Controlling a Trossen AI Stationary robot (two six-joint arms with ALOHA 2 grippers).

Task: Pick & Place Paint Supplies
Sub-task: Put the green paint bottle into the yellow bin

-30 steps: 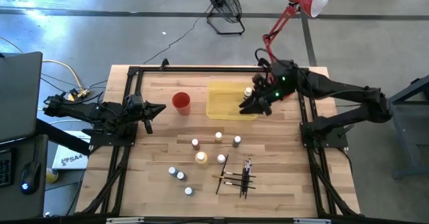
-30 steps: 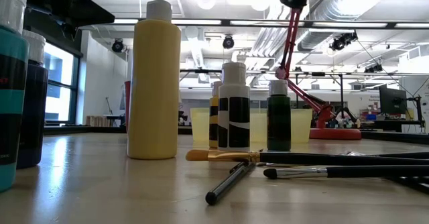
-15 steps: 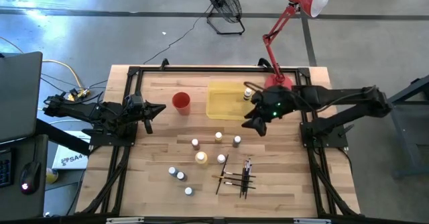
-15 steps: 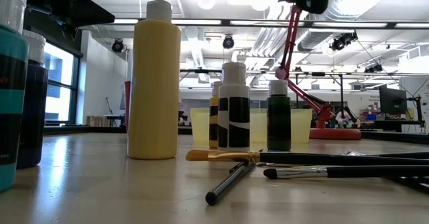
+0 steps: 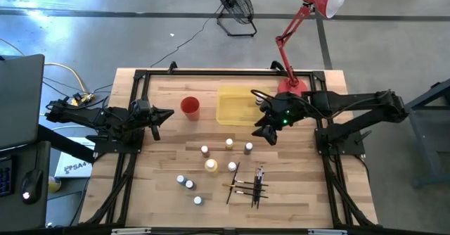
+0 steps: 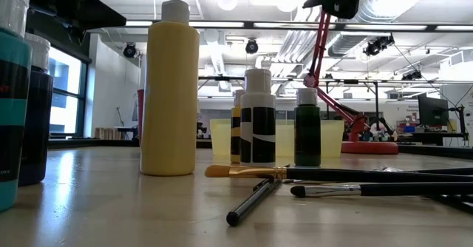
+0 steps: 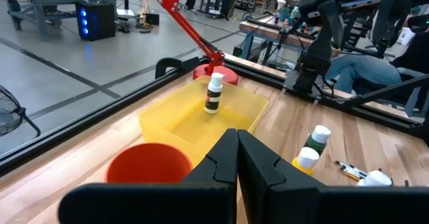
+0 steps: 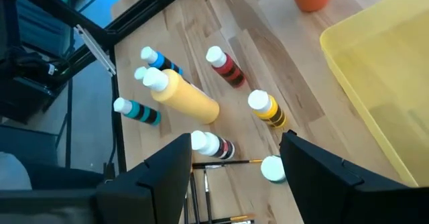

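Several small paint bottles (image 5: 229,144) with pale caps stand on the wooden table, among them a larger yellow bottle (image 8: 182,94). One bottle (image 5: 260,96) stands upright in the yellow tray (image 5: 235,112). Thin dark-handled paintbrushes (image 5: 247,186) lie in a loose heap near the front. My right gripper (image 5: 265,134) hangs open above the table, between the tray's near edge and the bottle group, slanting down; in its wrist view (image 8: 234,177) nothing is between its fingers. My left gripper (image 5: 169,114) waits shut at the left, beside the red cup (image 5: 190,106).
A red desk lamp (image 5: 302,24) stands on the far right corner, just beyond the tray. The black frame rails (image 5: 140,122) run along the table's sides. Bare wood lies between the cup and the bottles. In the left wrist view a seated person (image 7: 375,56) shows beyond the table.
My right gripper has left the spot over the tray beside the bottle there and gone toward the near edge and down, tipping its fingers more steeply toward the table. It has stayed open. The bottle in the tray stands as before.
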